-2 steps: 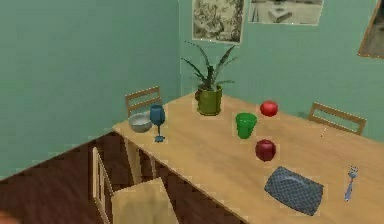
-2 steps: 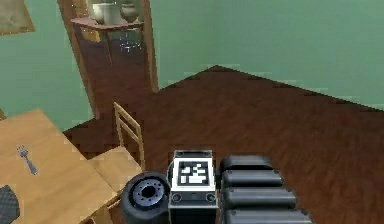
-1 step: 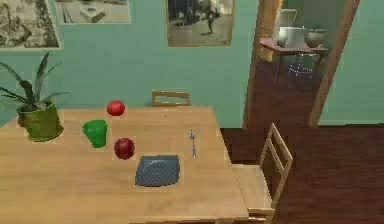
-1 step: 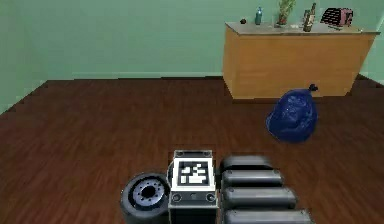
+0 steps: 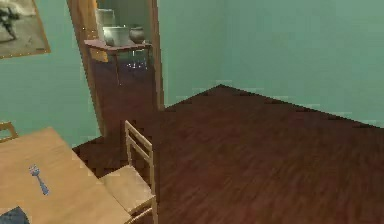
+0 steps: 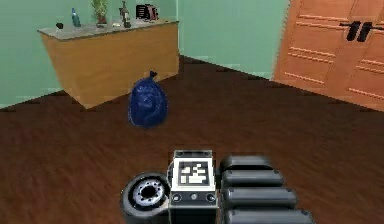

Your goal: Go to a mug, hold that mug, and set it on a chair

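Note:
A wooden chair (image 5: 135, 172) stands at the forward view's lower left, tucked against a wooden table (image 5: 55, 160). Through a doorway, a small side table (image 5: 118, 47) carries a pale pot-like vessel (image 5: 117, 35) and a smaller dark one beside it; I cannot make out a mug's shape. In the arm side view the arm is drawn in at the bottom edge, with one white marked square (image 6: 195, 172) and the gripper's (image 6: 148, 196) dark round body left of it. Its far end is unclear, so I cannot tell whether it holds anything.
A wooden counter (image 6: 110, 58) with a blue bottle (image 6: 76, 17), a plant and small dark things stands against the green wall. A blue tied bag (image 6: 148, 102) sits before it. Orange-brown doors (image 6: 335, 45) are at right. A small utensil (image 5: 38, 180) lies on the table. Dark wood floor spreads wide.

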Controlling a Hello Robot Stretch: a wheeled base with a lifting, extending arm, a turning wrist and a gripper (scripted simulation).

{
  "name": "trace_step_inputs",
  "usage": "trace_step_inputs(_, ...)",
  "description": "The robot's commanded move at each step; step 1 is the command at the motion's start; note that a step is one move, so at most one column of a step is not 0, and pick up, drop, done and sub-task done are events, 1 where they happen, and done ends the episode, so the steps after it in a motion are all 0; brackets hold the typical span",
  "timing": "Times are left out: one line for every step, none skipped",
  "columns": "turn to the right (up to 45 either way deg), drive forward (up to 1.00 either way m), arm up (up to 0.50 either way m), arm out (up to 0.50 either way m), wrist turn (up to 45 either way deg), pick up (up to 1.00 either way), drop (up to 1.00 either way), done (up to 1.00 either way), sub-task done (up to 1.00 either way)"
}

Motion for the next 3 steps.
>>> trace_step_inputs(21.0, 0.00, 0.00, 0.00, 0.0, 0.00, 0.00, 0.00, 0.00)
trace_step_inputs(0.0, 0.30, 0.00, 0.00, 0.0, 0.00, 0.00, 0.00, 0.00)
trace_step_inputs(45.0, 0.00, 0.00, 0.00, 0.0, 0.00, 0.00, 0.00, 0.00)
